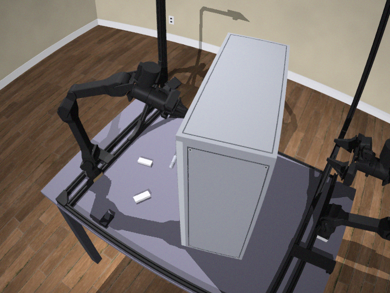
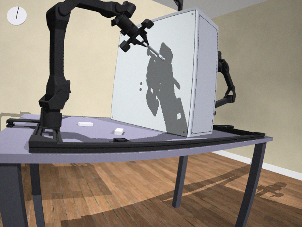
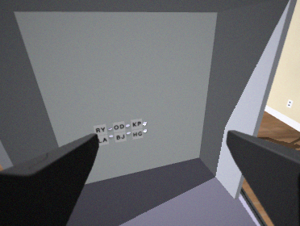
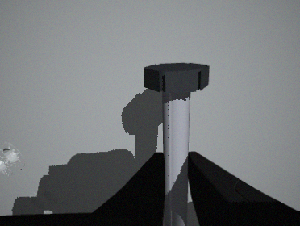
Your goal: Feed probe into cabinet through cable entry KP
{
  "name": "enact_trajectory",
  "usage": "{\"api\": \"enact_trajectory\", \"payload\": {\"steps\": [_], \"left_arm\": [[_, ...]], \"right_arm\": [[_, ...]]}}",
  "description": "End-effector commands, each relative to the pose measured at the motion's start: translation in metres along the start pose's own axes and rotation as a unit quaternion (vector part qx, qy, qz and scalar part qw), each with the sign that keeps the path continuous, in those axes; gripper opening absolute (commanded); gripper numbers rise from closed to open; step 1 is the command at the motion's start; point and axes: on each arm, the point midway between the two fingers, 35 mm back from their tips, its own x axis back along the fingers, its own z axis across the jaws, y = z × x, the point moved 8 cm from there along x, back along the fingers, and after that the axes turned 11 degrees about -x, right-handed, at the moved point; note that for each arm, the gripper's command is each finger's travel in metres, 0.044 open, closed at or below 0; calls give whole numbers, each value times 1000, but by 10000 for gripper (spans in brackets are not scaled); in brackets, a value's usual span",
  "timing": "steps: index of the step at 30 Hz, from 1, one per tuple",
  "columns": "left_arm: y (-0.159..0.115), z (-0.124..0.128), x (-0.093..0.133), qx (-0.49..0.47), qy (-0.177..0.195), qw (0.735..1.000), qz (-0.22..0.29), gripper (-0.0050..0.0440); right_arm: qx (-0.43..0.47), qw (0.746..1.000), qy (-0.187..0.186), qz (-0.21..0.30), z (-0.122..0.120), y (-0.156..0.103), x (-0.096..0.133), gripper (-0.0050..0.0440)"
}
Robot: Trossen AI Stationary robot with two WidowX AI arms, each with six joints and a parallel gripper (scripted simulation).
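The probe (image 2: 155,52) (image 4: 176,129) is a pale rod; its far end shows as a wide dark block in the right wrist view, and a small pale stretch of the rod shows beside the cabinet in the top view (image 1: 172,161). My right gripper (image 2: 147,46) (image 4: 175,160) is shut on the probe, holding it slanting down before the panel of the cabinet (image 1: 236,94) (image 2: 126,63), above the holes. Contact with the panel cannot be told. The KP label (image 3: 137,123) and its entry (image 3: 145,123) show inside, top right of the labels. My left gripper (image 1: 331,149) (image 3: 161,138) is open and empty behind the cabinet.
Two white blocks (image 1: 145,161) (image 1: 142,196) (image 2: 85,124) (image 2: 118,131) lie on the panel side of the cabinet. A small dark block (image 1: 107,218) lies near the front rail. Shadow covers most of the outer holes; the left pair shows in the exterior view.
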Motion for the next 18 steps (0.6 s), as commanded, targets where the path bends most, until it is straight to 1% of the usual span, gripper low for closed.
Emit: {"api": "enact_trajectory", "payload": {"steps": [1,4,8,10,18], "left_arm": [[0,0,0,-1,0,1000,0,440],[0,0,0,-1,0,1000,0,440],[0,0,0,-1,0,1000,0,440],[0,0,0,-1,0,1000,0,440],[0,0,0,-1,0,1000,0,440]], "right_arm": [[-1,999,-44,-16,-15,2,17,0],[-1,998,-69,-16,-24,-2,21,0],[-29,996,-87,-8,-28,-12,16,0],[-29,996,-87,-8,-28,-12,16,0],[-85,989,-125,6,-35,-32,10,0]]}}
